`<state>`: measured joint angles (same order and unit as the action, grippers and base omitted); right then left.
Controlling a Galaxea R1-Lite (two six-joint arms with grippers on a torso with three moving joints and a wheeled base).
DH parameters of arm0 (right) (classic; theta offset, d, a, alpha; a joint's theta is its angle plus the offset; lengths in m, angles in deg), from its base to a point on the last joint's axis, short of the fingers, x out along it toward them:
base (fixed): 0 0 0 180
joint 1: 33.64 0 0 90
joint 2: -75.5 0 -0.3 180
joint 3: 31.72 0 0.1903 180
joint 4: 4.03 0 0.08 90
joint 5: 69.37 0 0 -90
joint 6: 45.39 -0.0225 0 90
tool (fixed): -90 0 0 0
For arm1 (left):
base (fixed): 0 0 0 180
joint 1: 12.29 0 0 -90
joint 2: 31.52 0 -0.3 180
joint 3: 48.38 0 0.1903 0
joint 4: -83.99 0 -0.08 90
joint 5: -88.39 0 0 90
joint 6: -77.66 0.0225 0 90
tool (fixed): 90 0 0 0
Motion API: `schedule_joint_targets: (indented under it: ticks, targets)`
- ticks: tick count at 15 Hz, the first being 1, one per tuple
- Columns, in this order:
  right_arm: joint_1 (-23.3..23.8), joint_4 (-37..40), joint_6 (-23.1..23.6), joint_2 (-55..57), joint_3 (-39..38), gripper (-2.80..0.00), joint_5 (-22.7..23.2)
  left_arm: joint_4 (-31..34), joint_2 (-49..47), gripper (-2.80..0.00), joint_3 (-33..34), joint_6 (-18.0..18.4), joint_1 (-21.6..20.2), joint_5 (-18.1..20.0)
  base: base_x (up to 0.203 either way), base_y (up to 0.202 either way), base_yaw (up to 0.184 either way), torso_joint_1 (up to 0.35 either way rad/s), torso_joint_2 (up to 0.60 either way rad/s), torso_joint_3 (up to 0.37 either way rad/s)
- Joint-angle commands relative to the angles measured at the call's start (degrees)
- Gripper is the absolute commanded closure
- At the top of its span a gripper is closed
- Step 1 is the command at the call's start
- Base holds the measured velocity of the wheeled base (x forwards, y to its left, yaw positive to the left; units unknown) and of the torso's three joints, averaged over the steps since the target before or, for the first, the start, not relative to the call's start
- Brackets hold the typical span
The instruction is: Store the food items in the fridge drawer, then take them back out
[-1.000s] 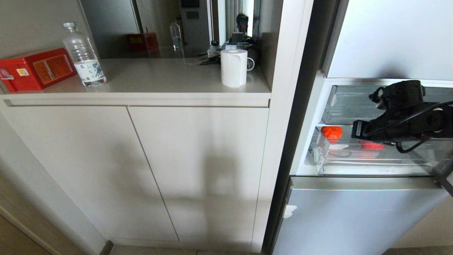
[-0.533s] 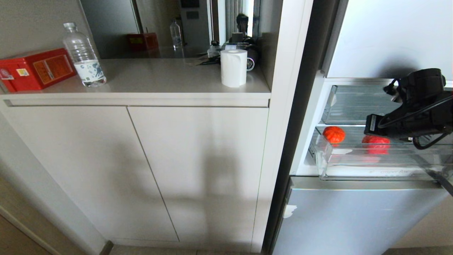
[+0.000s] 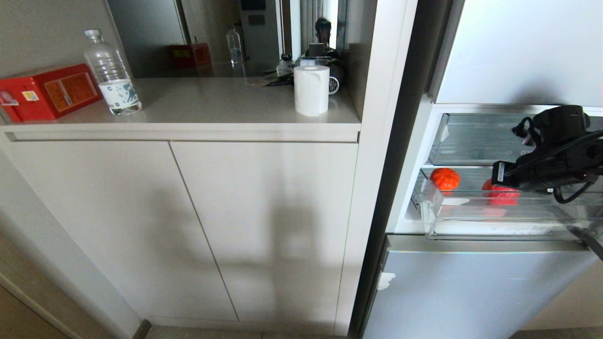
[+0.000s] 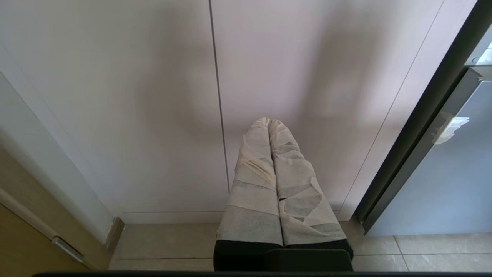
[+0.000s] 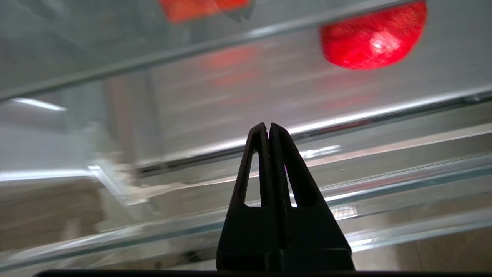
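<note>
A wide beige cabinet (image 3: 188, 226) with two flat doors fills the left of the scene, and a pale-blue glossy fridge (image 3: 471, 292) stands to its right. In the fridge, the wide transparent plastic drawer (image 3: 490, 228) is pulled out toward the near side. Two food items lie in it: a ribbed orange-red toy pumpkin (image 3: 444, 179) at the left and a smooth round red toy fruit (image 3: 504, 194) well to its right. The black right gripper (image 5: 268, 129) hangs over the drawer just beside the red fruit, its fingers pressed together on nothing. The tape-wrapped left gripper (image 4: 268, 123) hangs low in front of the cabinet doors, fingers closed and empty. On the cabinet top stand a red rectangular box (image 3: 47, 92), a clear plastic water bottle (image 3: 112, 75) and a white paper roll (image 3: 311, 89).
</note>
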<state>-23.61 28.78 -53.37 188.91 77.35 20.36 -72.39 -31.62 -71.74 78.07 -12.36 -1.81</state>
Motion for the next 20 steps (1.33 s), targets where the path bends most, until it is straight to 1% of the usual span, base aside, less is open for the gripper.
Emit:
schedule_joint_targets:
  ticks: [1,4,7,11,20]
  targets:
    - [1.04,0.13,0.31,1.83,0.08,0.0,0.01,0.01,0.01,0.0,0.0,0.04,-0.01,-0.06,0.0,0.0,0.0,0.0,0.0,0.0]
    - [2.44,1.06,3.08,1.52,-0.7,0.0,0.01,0.01,0.01,0.0,0.0,0.04,-0.01,-0.02,0.0,0.0,0.0,0.0,0.0,0.0]
    - [3.16,5.2,3.99,-0.14,-0.91,0.0,0.15,0.01,0.01,0.0,0.0,0.04,-0.01,0.02,0.0,0.0,0.0,0.0,0.0,0.0]
    - [4.35,5.58,5.8,-2.14,-3.89,0.0,0.36,0.01,0.01,0.0,0.0,0.04,-0.01,0.03,0.0,0.0,0.0,0.0,0.0,0.0]
    - [6.53,5.59,12.62,-10.53,-16.76,0.0,0.43,0.01,0.01,0.0,0.0,0.02,-0.01,-0.06,0.0,0.0,0.0,0.0,0.0,0.0]
